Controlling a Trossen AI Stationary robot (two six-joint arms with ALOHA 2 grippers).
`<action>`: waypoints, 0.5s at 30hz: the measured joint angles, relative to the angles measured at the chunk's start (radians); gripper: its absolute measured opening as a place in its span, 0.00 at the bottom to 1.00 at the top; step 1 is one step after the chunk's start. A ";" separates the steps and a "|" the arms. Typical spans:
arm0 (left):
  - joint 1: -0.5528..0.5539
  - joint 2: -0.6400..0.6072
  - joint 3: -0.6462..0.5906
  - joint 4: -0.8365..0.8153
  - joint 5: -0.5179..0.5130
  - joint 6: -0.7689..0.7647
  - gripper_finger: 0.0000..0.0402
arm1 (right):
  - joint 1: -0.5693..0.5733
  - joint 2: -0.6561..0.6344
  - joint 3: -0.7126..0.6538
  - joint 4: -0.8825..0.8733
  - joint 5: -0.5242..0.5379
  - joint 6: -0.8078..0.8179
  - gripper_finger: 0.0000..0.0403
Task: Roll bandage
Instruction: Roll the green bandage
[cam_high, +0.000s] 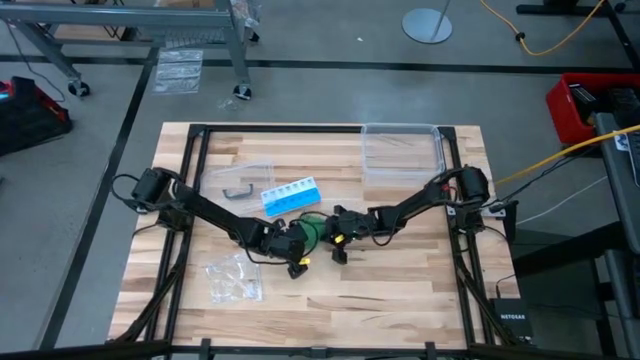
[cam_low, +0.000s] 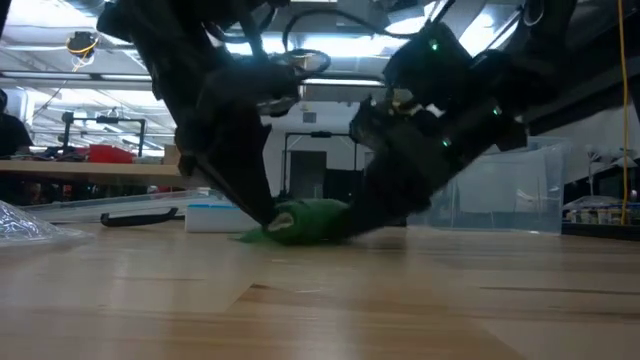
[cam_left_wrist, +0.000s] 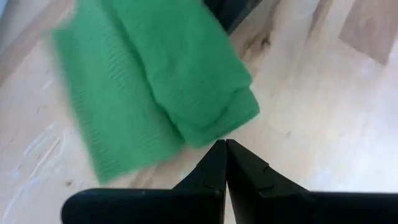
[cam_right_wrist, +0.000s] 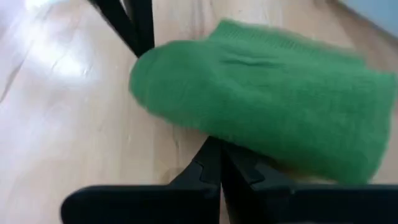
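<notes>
The green bandage (cam_high: 313, 229) lies near the middle of the wooden table (cam_high: 400, 290), just in front of the blue and white pill organizer (cam_high: 290, 196); most of it is already wound into a fat, soft roll, with a flat tail of fabric spread on the wood beside the roll in the left wrist view; so the rolling looks well along but not finished. The left gripper (cam_left_wrist: 225, 148) sits at one end of the roll, its fingers pressed together with nothing between them, tips just at the fabric's edge; the right gripper (cam_right_wrist: 217, 149) comes in from the opposite side, fingers likewise together and empty, tips tucked at the base of the roll, whether touching it is hard to tell. The step in hand seems to be nudging the roll over its loose tail with closed fingertips; the next move likely calls for a steady push from one side while the other tip keeps the roll from sliding or unwinding; soft cloth may slump.
</notes>
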 joint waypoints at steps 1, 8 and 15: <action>-0.001 -0.006 0.000 -0.002 0.000 0.001 0.00 | 0.000 0.000 0.008 0.004 -0.005 0.000 0.01; -0.006 -0.031 0.000 -0.017 -0.031 -0.006 0.00 | -0.001 -0.004 0.050 0.013 -0.010 -0.016 0.01; -0.007 -0.055 0.000 -0.020 -0.045 -0.005 0.00 | -0.001 -0.005 0.064 0.014 -0.010 -0.027 0.01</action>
